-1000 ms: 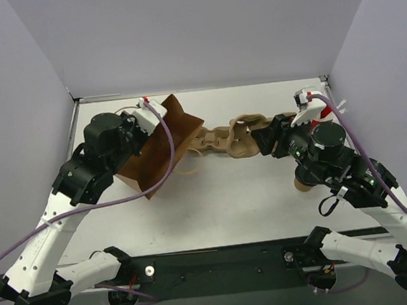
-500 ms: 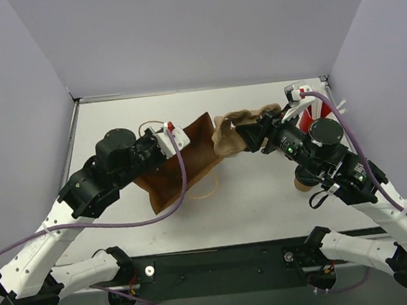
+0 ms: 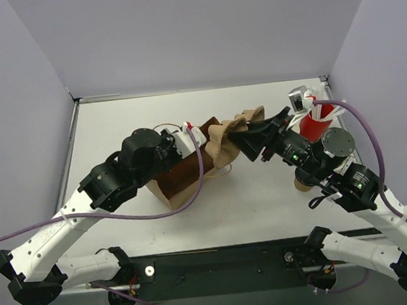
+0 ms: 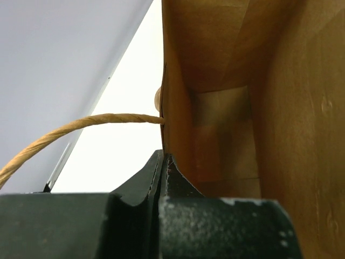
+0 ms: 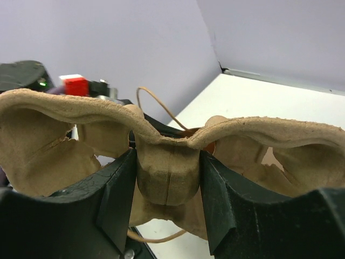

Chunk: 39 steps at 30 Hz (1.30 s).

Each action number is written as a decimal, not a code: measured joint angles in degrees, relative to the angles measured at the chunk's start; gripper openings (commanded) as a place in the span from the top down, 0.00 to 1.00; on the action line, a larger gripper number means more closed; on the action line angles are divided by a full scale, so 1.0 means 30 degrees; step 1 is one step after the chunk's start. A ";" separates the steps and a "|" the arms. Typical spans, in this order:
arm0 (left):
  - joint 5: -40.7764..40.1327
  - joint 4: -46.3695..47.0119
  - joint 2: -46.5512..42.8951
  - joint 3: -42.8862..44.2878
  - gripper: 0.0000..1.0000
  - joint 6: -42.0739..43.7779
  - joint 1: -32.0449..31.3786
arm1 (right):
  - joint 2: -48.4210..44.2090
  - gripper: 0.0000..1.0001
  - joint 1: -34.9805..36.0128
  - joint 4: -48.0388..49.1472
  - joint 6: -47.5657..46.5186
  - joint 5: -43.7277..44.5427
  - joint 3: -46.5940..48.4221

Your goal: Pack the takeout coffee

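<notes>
Pulp cup carrier (image 3: 225, 139), gripped at its middle rib by the partly spread right hand (image 5: 167, 183), long axis crosswise to the mouth of the paper bag (image 3: 179, 179), whose rim the tight-closed left hand (image 4: 164, 162) pinches; takeout coffee not made out, perhaps the tan cup (image 3: 302, 184) on the bench, beyond the carrier from the bag.

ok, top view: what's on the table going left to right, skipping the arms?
brown paper bag → pulp cup carrier → red cup with white sticks
</notes>
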 measured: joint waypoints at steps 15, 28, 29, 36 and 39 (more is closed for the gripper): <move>0.0044 0.0153 0.1151 0.0867 1.00 -0.1005 0.0182 | 0.0685 0.60 -0.2011 0.8153 0.4772 -0.4226 -0.2353; 0.1239 0.0554 0.1151 0.0918 1.00 -0.1625 0.1661 | 0.3264 0.59 -0.6018 1.7063 1.4236 -0.7672 -0.6666; 0.1341 0.0619 0.1151 0.0918 1.00 -0.1632 0.1749 | 0.3242 0.60 -0.6018 1.7369 1.4491 -0.7883 -0.6666; 0.2288 0.0823 0.1195 0.1333 1.00 -0.1647 0.2506 | 0.3446 0.59 -0.5778 1.8338 1.5096 -0.9464 -0.6113; 0.2630 0.0918 0.1195 0.1450 1.00 -0.1639 0.2688 | 0.3978 0.59 -0.5260 1.8396 1.4987 -1.0127 -0.5377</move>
